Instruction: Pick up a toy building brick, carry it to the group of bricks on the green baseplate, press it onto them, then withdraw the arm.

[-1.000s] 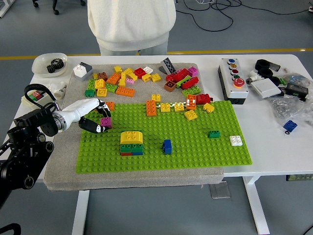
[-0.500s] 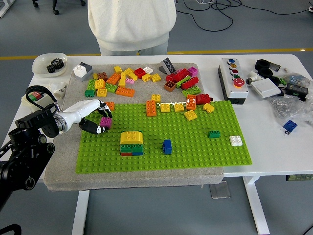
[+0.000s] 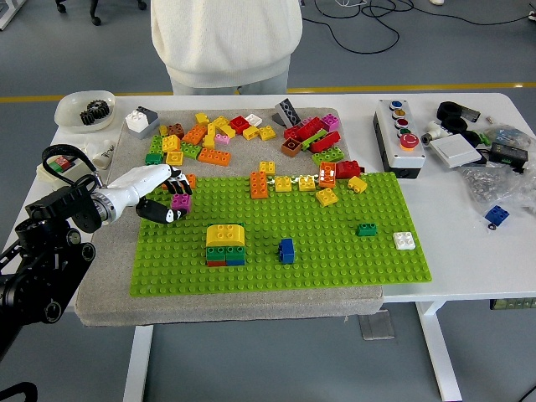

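Note:
My left hand (image 3: 170,201) reaches in from the left, just above the left part of the green baseplate (image 3: 335,260). Its fingers are curled on a small magenta brick (image 3: 181,202). To the lower right, on the baseplate, stands the group of bricks (image 3: 225,244): a yellow brick on top of green ones, with red and blue at the bottom. A blue brick (image 3: 286,250) stands alone to its right. The right arm is out of view.
Loose bricks (image 3: 226,134) lie scattered on the grey mat behind the baseplate. More bricks (image 3: 293,183) line the baseplate's far edge. A person in a white sweater (image 3: 224,42) stands at the far side. A button box (image 3: 400,136) and clutter sit right.
My left hand with the magenta brick has lifted slightly and moved a little away from the near edge. Nothing else has moved.

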You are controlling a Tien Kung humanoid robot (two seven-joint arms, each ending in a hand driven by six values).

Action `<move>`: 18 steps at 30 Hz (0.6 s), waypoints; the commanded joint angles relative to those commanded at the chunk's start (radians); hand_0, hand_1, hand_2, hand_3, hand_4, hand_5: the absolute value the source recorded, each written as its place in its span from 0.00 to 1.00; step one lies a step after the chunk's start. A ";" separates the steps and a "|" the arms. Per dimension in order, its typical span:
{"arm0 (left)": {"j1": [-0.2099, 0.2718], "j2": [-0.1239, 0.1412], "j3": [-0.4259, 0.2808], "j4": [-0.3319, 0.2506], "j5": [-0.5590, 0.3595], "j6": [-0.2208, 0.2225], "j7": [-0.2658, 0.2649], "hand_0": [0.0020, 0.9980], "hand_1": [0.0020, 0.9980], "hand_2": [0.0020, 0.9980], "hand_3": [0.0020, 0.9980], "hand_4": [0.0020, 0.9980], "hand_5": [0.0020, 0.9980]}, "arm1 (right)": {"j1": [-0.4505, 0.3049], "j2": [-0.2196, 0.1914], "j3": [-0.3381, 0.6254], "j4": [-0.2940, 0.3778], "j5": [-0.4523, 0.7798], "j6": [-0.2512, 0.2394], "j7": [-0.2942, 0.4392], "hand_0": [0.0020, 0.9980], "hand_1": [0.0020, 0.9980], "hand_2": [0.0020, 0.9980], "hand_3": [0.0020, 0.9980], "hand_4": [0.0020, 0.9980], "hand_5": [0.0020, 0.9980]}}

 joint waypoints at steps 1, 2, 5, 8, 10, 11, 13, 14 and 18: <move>0.000 0.000 -0.001 -0.001 0.000 -0.001 0.000 0.86 0.58 0.51 0.53 0.67 0.00 | 0.000 0.000 0.000 0.000 0.000 0.000 0.000 0.75 0.65 0.73 0.64 0.90 0.47; 0.000 0.000 -0.003 -0.004 0.000 -0.002 0.001 0.86 0.58 0.51 0.53 0.67 0.00 | -0.001 0.000 0.001 0.000 0.000 0.000 -0.001 0.75 0.65 0.73 0.64 0.90 0.47; -0.001 0.001 -0.010 -0.012 0.000 -0.009 0.002 0.86 0.57 0.51 0.53 0.68 0.00 | -0.002 0.000 0.002 0.000 0.000 0.000 -0.001 0.75 0.65 0.73 0.64 0.90 0.47; -0.001 0.003 -0.017 -0.025 0.000 -0.012 0.003 0.86 0.57 0.51 0.53 0.68 0.00 | -0.001 -0.001 0.003 0.000 0.000 0.000 -0.001 0.75 0.65 0.73 0.64 0.90 0.47; 0.000 0.004 -0.021 -0.033 0.000 -0.015 0.003 0.86 0.58 0.51 0.54 0.71 0.00 | -0.001 0.000 0.003 0.000 0.000 0.000 -0.001 0.75 0.65 0.73 0.64 0.90 0.47; 0.001 0.004 -0.023 -0.040 0.000 -0.017 0.004 0.86 0.58 0.51 0.54 0.71 0.00 | -0.001 0.000 0.003 0.000 0.000 0.000 -0.001 0.75 0.65 0.73 0.64 0.90 0.47; 0.004 0.005 -0.028 -0.054 0.000 -0.021 0.007 0.86 0.58 0.51 0.54 0.71 0.00 | -0.002 -0.001 0.004 0.000 0.000 0.000 -0.001 0.75 0.65 0.73 0.64 0.90 0.47; 0.005 0.006 -0.030 -0.061 0.000 -0.023 0.008 0.86 0.58 0.51 0.54 0.71 0.00 | -0.002 -0.001 0.004 0.000 0.000 0.000 -0.001 0.75 0.65 0.73 0.64 0.90 0.47; 0.011 0.010 -0.036 -0.099 0.000 -0.032 0.013 0.86 0.58 0.51 0.54 0.72 0.00 | -0.004 -0.001 0.006 0.000 0.000 0.000 -0.002 0.75 0.65 0.73 0.64 0.90 0.47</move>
